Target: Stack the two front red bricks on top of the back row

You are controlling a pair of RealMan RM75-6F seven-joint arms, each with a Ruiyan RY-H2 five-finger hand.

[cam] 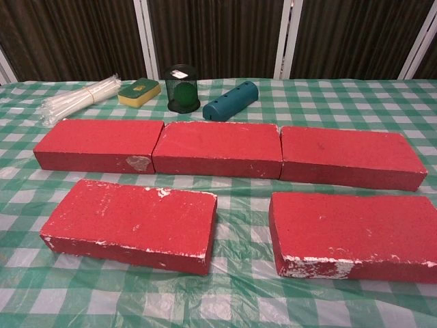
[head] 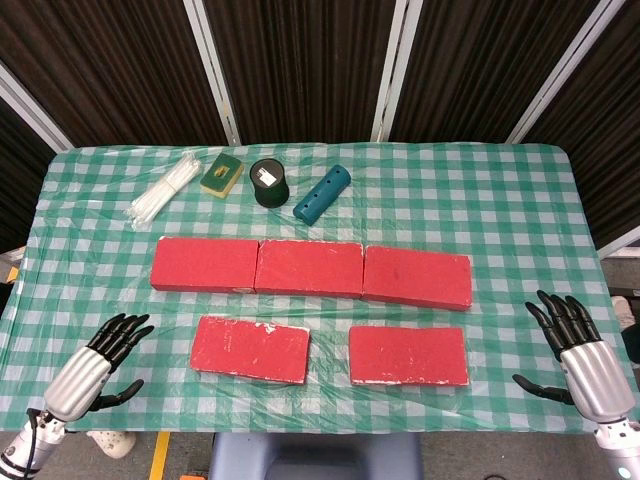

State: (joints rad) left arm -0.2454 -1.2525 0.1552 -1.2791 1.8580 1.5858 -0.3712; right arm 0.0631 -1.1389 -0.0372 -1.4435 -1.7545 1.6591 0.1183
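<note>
From the head, the left hand and right hand lay empty with fingers spread at the table corners, while the chest showed both front bricks flat before the back row.

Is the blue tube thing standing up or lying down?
Lying down. The blue tube rests on its side on the checked tablecloth, next to the dark green jar, which stands upright.

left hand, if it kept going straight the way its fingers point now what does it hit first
Probably the back-left red brick. The left hand points up and to the right across bare tablecloth, passing left of the front-left red brick. Hand height is unclear, so this is hedged.
</note>
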